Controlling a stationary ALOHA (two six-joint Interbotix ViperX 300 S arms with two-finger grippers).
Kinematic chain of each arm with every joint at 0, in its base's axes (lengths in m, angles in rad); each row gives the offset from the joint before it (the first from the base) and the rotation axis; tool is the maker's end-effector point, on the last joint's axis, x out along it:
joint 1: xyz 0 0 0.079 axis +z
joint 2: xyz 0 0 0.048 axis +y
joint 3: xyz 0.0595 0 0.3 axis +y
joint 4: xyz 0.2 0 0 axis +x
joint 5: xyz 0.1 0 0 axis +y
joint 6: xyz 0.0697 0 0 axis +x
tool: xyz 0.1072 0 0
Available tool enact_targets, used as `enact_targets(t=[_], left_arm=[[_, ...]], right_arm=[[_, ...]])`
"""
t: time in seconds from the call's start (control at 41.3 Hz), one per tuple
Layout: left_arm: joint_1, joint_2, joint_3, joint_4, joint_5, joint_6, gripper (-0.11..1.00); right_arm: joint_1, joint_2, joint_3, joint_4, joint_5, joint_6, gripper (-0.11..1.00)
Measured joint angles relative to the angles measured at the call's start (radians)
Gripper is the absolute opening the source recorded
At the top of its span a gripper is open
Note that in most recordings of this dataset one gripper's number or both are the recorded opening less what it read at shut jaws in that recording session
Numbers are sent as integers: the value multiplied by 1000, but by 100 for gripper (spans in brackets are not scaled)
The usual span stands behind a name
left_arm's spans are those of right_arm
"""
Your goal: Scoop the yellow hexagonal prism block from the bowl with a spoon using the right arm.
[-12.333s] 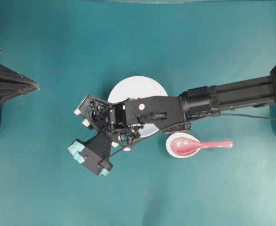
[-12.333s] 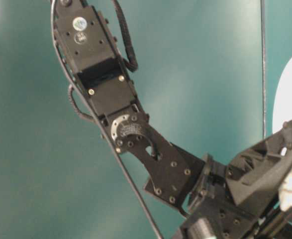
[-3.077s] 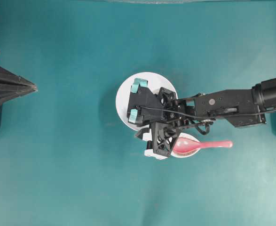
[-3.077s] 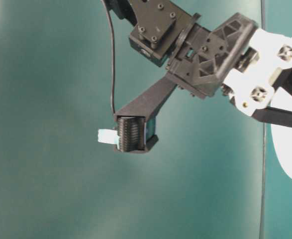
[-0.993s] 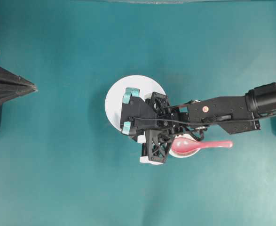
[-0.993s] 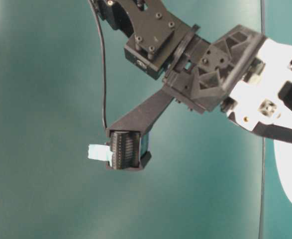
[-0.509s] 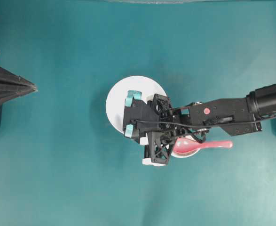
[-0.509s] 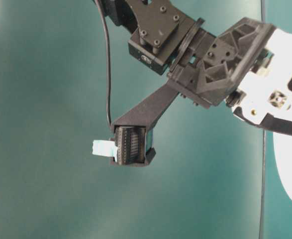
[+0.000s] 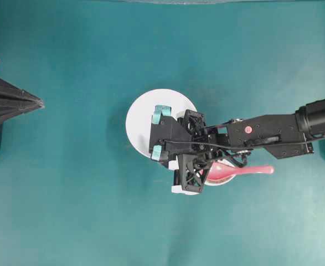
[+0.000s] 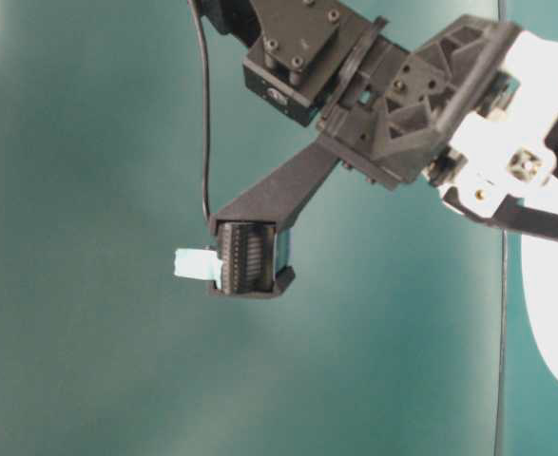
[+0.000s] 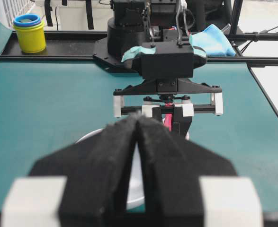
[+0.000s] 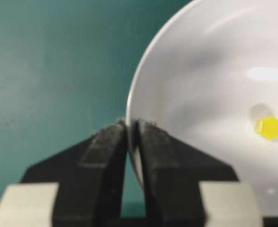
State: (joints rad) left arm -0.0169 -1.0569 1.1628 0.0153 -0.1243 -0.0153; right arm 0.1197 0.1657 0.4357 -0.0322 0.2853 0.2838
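The yellow hexagonal prism block [image 12: 270,128] lies inside the bowl [image 9: 140,119], on the white floor of it, alone; nothing else is in this dish. In the right wrist view the block is to the right of the right gripper [image 12: 131,130], and the rim of the bowl stands between the 2 fingers, which are pressed together on this rim.

The spoon [image 9: 245,171] is not in the hand. It lies with its oval scoop in the small dish [image 9: 213,182], which is just beside the bowl toward the right edge of the table [image 9: 68,210]. Its handle points to the right edge, so the long axis runs left to right in the overhead view. The right gripper is over the bowl, so the spoon lies behind the hand, back along the arm, partly under the wrist.

The right arm is far nearer to spoon and bowl. The left gripper [image 11: 136,124] is at the left edge, well apart from them, with its fingers together and holding nothing.

I judge that the hand must first let go of the rim and go back to the handle of the spoon.
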Motion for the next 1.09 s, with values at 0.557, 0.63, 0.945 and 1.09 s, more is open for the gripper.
enact_targets(t=[0.557,0.63,0.945,1.09], left_arm=[[0,0,0,0,2,-2,6],[0,0,0,-2,2,-2,6],[0,0,0,0,3,-3,6],[0,0,0,-2,3,-3,6]], right_arm=[[5,0,3,0,0,-2,13],[5,0,3,0,0,0,18],[6,0,3,-3,-3,-2,57],[6,-29,9,-35,-34,-2,57]])
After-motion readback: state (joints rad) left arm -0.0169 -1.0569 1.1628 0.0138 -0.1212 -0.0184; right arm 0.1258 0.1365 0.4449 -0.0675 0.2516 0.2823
